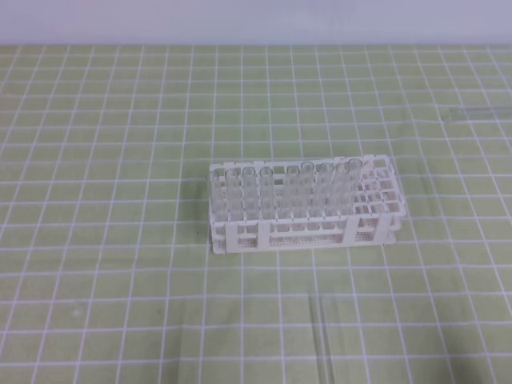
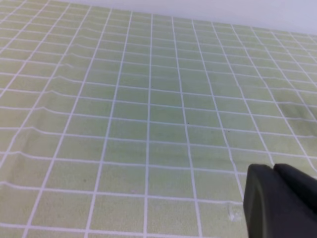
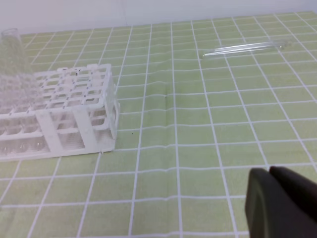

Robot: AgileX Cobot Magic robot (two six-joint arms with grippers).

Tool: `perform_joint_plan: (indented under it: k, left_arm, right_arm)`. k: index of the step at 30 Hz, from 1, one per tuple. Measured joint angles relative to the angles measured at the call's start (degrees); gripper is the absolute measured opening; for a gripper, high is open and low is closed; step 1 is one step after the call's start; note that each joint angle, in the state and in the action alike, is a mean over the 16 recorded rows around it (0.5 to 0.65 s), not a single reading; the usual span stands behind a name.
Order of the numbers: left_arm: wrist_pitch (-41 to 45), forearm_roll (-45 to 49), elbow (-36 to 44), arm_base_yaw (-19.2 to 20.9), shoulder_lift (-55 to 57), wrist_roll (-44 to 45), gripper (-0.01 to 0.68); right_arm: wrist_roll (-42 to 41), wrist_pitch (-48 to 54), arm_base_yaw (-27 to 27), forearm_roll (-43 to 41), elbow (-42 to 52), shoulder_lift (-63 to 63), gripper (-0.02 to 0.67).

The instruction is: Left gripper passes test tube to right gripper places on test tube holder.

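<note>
Bench (image 1: 96, 160) cloth, green with a white grid, fills all 3 of my views, running back to a pale wall. On it, near the middle of the high view, stands the test tube holder (image 1: 304, 232), a white lattice rack with 2 tiers and open sides. Clear tubes (image 1: 280, 192) stand upright in some of its holes, while the squares at its right end hold none. My right wrist view shows that same end of the rack at the left. A test tube (image 3: 245, 48) lies flat on the cloth, well apart from the holder, far to the right in the high view; another lies faintly on the cloth near the front edge (image 1: 320, 336). My left gripper (image 2: 282, 203) is clenched on nothing, hovering over bare cloth. My right gripper (image 3: 282, 203) is likewise clenched and holds nothing, low over the cloth.
</note>
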Motion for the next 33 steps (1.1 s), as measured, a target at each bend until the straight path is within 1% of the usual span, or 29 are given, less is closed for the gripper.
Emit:
perform_joint_plan:
  k: [9,13,26,29,33]
  left_arm:
    - [-1.06,-0.04,0.19,0.0,0.0,-0.18,-0.002]
    - [-1.97,-1.89,0.15,0.0,0.0,-0.35,-0.003]
    - [-14.42,-32.74,-0.04,0.0,-0.08,-6.21,-0.003]
    - [-14.57,-38.64,-0.65,0.0,0.03,-6.66,-0.003]
    - [-9.48,-39.95,-3.32,0.0,1.93,-4.51,-0.002]
  right_arm:
    - [0.0,0.0,0.0,0.0,0.0,0.0,-0.018]
    - [0.0,0.0,0.0,0.0,0.0,0.0,-0.018]
    - [0.0,0.0,0.0,0.0,0.0,0.0,-0.018]
    - [0.0,0.0,0.0,0.0,0.0,0.01,-0.018]
    - [0.0,0.0,0.0,0.0,0.0,0.02,-0.018]
